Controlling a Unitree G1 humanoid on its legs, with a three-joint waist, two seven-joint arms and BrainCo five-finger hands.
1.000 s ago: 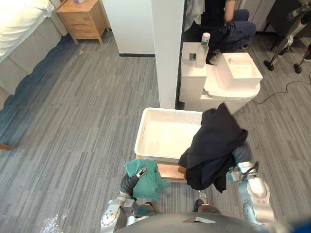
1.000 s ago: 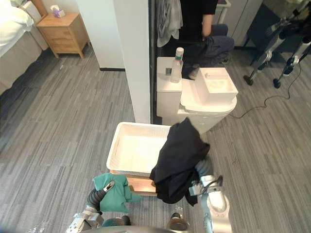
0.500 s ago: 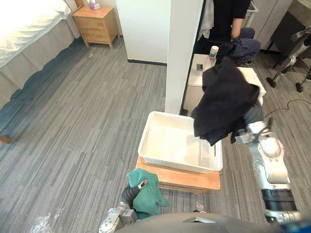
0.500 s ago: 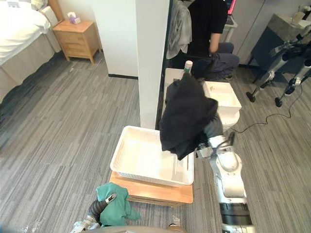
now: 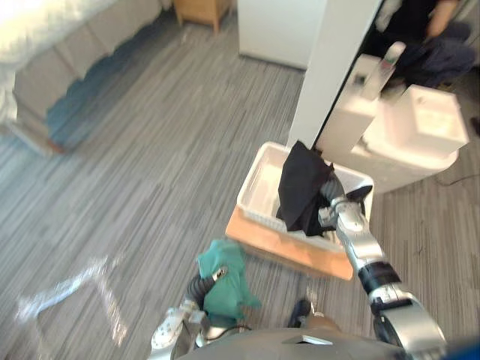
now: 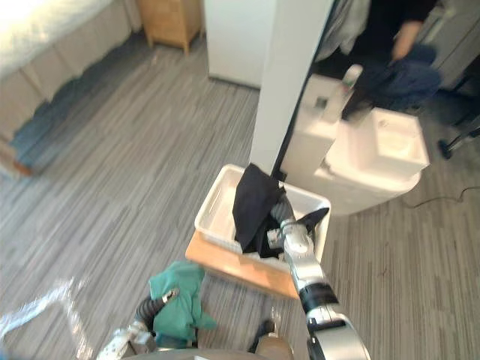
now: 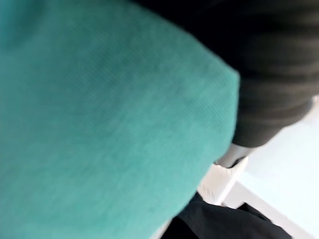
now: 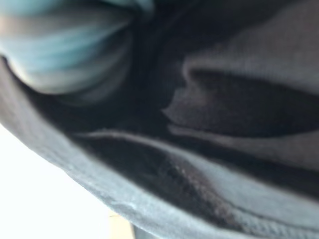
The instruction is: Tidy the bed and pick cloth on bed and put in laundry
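Observation:
A black cloth [image 5: 298,189] hangs over my right hand [image 5: 332,212] and its lower part reaches down inside the white laundry basket [image 5: 256,186]. The right wrist view shows dark folds of that cloth close up [image 8: 209,124]. A green cloth [image 5: 223,283] is bunched low in front of me on my left hand [image 5: 217,274], whose thumb lies curled over the top of it. In the left wrist view the green cloth [image 7: 99,124] covers only part of the hand. The left hand with its cloth is short of the basket, nearer to me.
The basket rests on a low wooden board [image 5: 289,251]. Behind it stand a white pillar [image 5: 330,67] and a white unit [image 5: 401,131] with a bottle [image 5: 381,66]. A person [image 5: 442,41] sits beyond. The bed [image 5: 60,45] is far left; plastic wrap [image 5: 67,289] lies on the floor.
The camera has shifted. My right hand has come down from above the basket, bringing the black cloth into it. The left hand still has the green cloth.

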